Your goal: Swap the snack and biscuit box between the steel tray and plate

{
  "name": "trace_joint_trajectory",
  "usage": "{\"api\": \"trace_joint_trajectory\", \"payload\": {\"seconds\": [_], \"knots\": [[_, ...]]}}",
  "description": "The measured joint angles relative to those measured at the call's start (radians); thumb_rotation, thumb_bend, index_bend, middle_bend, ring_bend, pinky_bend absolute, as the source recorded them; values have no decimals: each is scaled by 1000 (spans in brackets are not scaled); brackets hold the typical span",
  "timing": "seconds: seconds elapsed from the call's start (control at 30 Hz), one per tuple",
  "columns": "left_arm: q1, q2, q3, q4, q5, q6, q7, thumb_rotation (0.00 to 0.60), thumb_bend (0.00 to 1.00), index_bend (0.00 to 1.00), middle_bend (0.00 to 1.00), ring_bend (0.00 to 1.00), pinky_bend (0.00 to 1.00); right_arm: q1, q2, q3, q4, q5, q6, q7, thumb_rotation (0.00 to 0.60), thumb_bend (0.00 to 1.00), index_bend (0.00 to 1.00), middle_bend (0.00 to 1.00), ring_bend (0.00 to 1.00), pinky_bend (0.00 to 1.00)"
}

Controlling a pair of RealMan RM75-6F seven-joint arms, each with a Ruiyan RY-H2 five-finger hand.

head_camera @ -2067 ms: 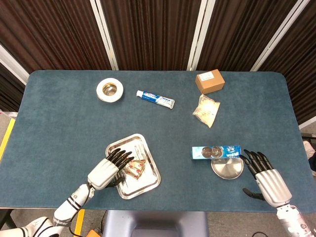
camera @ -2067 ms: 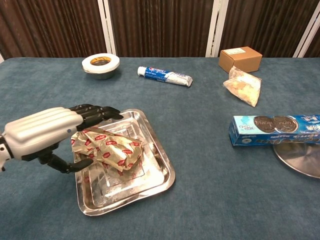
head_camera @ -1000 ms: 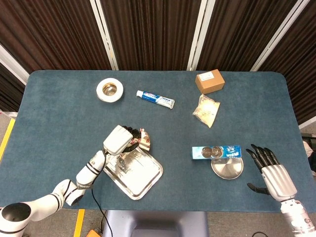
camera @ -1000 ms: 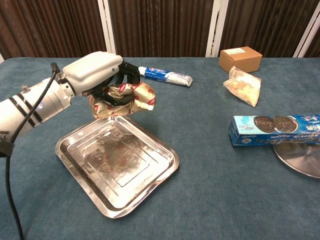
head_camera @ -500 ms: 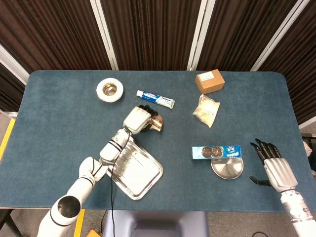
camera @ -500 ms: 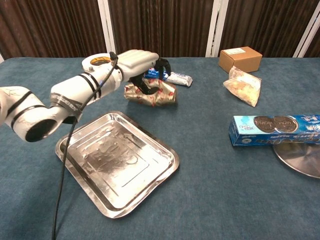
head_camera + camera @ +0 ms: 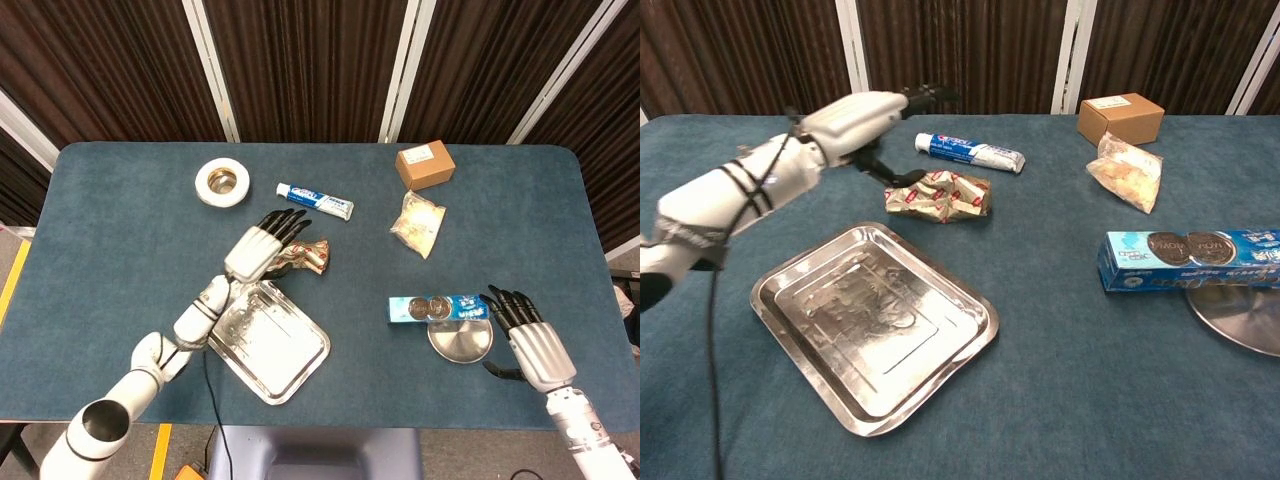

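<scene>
The snack point(image 7: 305, 256), a crinkled foil packet with red marks, lies on the table cloth just beyond the empty steel tray point(image 7: 316, 348). My left hand point(image 7: 262, 246) hovers over the packet's left end with its fingers spread and holds nothing. In the chest view that left hand point(image 7: 868, 114) stands above and left of the snack point(image 7: 940, 194), apart from it, with the steel tray point(image 7: 970, 340) in front. The blue biscuit box point(image 7: 438, 308) rests across the far rim of the round plate point(image 7: 462, 345). My right hand point(image 7: 527, 338) stays open just right of the plate.
A tape roll point(image 7: 222, 182) and a toothpaste tube point(image 7: 314, 200) lie behind the snack. A cardboard box point(image 7: 425, 165) and a clear bag of pieces point(image 7: 417, 224) sit at the back right. The table's front edge runs close in front of the tray.
My left hand lifted the snack out of the tray, carried it away from me onto the cloth and let go. The tray turned. The right hand drew a little nearer the plate.
</scene>
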Motion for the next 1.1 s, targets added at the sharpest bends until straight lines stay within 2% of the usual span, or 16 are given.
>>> {"api": "trace_joint_trajectory", "payload": {"seconds": [0.07,0.2,0.3,0.4,0.53,0.6,0.63,0.7,0.73,0.87,0.97,1.1], "knots": [[65,66,24,-99,6,69,35,600,367,0,0,0,106,19,-14,10,0,4,-23,-24,600,255,0,0,0,0],[209,233,75,-383,5,155,136,600,369,0,0,0,101,79,-54,52,-1,55,-105,-123,600,255,1,0,0,0],[325,358,108,-577,-2,222,225,600,367,0,0,0,99,133,-89,92,6,137,-188,-207,600,256,32,0,0,0],[432,458,129,-691,-6,285,314,600,367,0,0,0,97,188,-123,123,20,236,-273,-306,600,256,44,0,0,0],[488,486,149,-706,-8,333,343,600,366,0,0,0,97,247,-166,147,50,366,-361,-409,600,258,113,22,0,21],[507,492,151,-690,-10,348,344,600,365,0,0,0,97,274,-193,155,75,425,-397,-444,600,262,225,82,1,84],[510,491,148,-683,-11,350,343,600,366,0,0,0,97,285,-205,157,87,444,-407,-455,600,265,311,147,17,145],[515,488,142,-666,-14,350,341,600,366,0,0,0,96,302,-227,157,110,467,-415,-477,600,273,442,264,86,235],[517,486,140,-658,-15,349,340,600,365,0,0,0,96,305,-231,156,115,471,-415,-485,600,281,512,328,152,283],[524,479,133,-633,-17,335,325,600,363,0,0,0,97,310,-247,155,126,471,-385,-492,600,333,748,502,347,484],[526,473,130,-618,-9,337,331,600,363,0,0,0,97,305,-258,157,127,457,-343,-475,600,357,854,584,440,563],[529,471,124,-615,-1,336,333,600,363,0,0,0,97,294,-253,152,98,418,-298,-449,600,365,873,600,462,576]]}}
